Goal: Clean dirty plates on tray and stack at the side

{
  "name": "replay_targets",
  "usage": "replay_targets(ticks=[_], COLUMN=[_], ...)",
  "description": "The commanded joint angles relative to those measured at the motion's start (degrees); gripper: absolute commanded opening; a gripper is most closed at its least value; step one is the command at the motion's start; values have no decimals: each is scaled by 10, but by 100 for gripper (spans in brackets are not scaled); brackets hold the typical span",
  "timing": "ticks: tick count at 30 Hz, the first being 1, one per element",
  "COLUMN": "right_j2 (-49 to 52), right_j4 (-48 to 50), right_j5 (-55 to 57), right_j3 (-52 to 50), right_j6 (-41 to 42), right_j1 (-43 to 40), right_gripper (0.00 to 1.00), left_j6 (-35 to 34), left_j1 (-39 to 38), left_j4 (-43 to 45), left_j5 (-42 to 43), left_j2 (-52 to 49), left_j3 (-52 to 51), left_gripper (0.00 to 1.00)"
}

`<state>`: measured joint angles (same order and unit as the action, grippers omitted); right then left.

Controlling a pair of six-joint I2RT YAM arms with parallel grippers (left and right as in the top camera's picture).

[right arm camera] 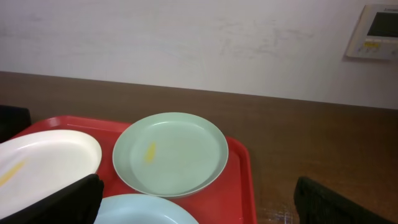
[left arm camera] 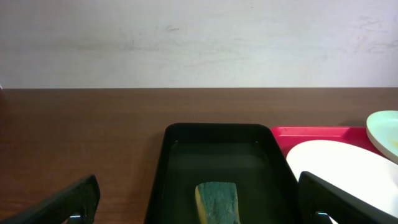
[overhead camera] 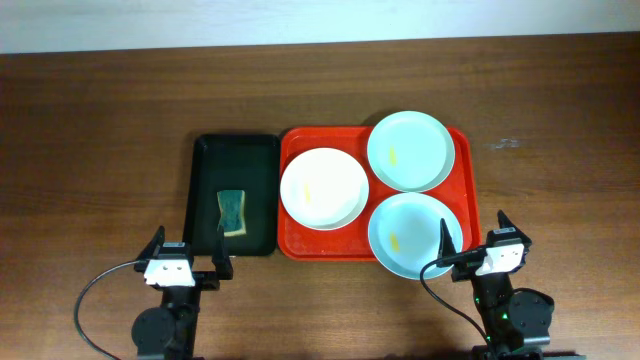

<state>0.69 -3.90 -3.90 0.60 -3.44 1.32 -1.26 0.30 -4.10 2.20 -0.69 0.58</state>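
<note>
Three dirty plates, a white plate (overhead camera: pixel 323 188), a far mint plate (overhead camera: pixel 408 150) and a near mint plate (overhead camera: pixel 410 233), are sitting yellow-smeared on the red tray (overhead camera: pixel 300 245) mid-tabletop. The left gripper (overhead camera: pixel 190 232) and right gripper (overhead camera: pixel 473 222) are hovering nearby, jaws spread wide, holding nothing. The plates are looking light, stiff and likely slick, best pinched at the raised rim.

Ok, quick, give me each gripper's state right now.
Left gripper: open, holding nothing.
Right gripper: open, holding nothing.
</note>
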Motion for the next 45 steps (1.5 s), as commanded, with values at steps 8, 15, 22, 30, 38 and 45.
replay_targets(ticks=[8, 15, 22, 30, 38, 45], right_j2=[3, 39, 55, 55, 55, 55], right_j4=[-4, -4, -4, -2, -15, -97], right_j5=[3, 3, 3, -35, -82, -81], right_j3=[-3, -3, -3, 4, 123, 281], right_j6=[-2, -2, -2, -2, 42, 41], right_j1=[5, 5, 5, 5, 5, 5], right_gripper=[98, 98, 99, 98, 98, 98], left_j6=[7, 6, 7, 7, 7, 9], left_j1=[-3, -3, -2, -2, -2, -2], left_j4=[-3, 0, 2, 4, -112, -203], left_j5=[29, 51, 59, 60, 60, 60], left_j2=[3, 2, 0, 0, 0, -46], left_j3=[0, 0, 0, 14, 163, 343], left_gripper=[99, 99, 99, 99, 99, 99])
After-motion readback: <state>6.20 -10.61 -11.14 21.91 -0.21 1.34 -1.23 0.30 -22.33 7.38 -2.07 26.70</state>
